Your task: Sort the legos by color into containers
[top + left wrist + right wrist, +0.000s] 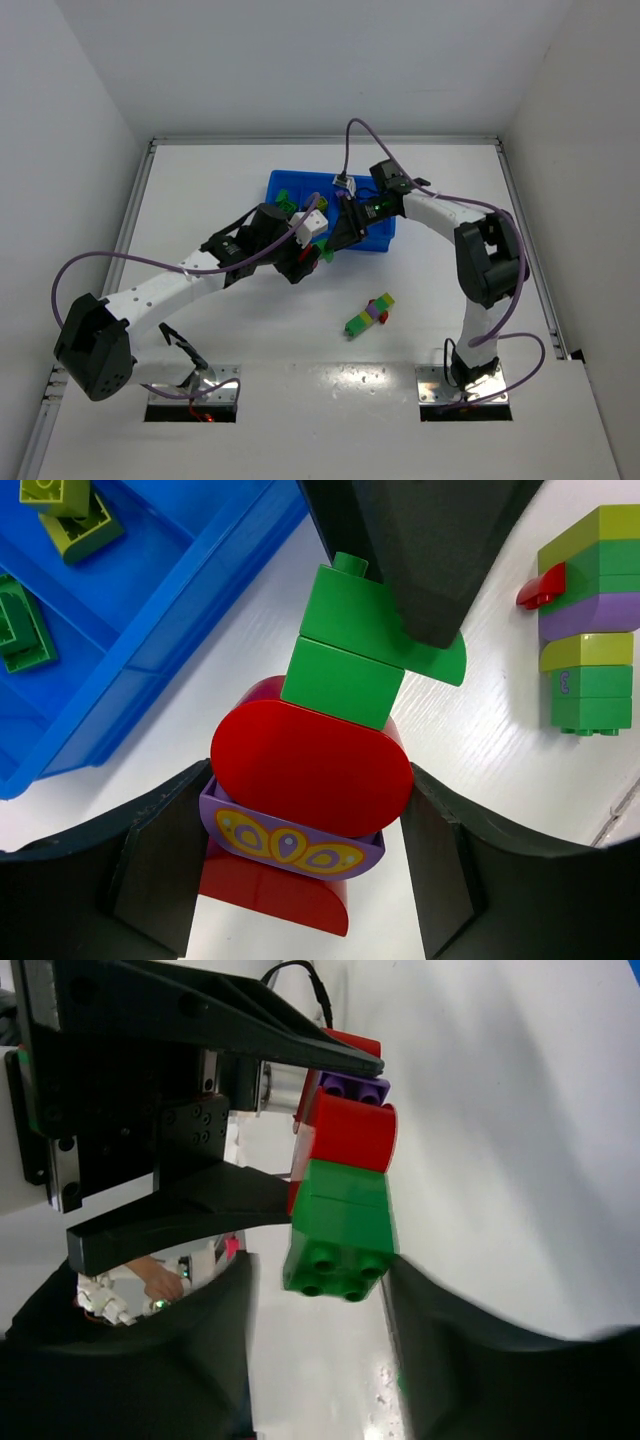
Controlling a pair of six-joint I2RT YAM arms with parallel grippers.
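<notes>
My left gripper (305, 262) (305, 815) is shut on a short stack of legos (318, 254) (310, 765), red and purple at the held end and green at the far end. It holds the stack well above the table, in front of the blue tray (285, 182) (170, 610). My right gripper (332, 240) (320, 1290) meets it from the tray side and is closing on the stack's green brick (345, 650) (340, 1225). One of its black fingers (430, 560) lies against that brick. In the tray's compartments lie yellow-green legos (70, 515) and a green one (20, 630).
A second multicolour stack (369, 315) (585, 610) of yellow-green, green, purple and red bricks lies on the white table, nearer the arm bases. Purple cables loop off both arms. Raised rails edge the table on the left, the right and at the back.
</notes>
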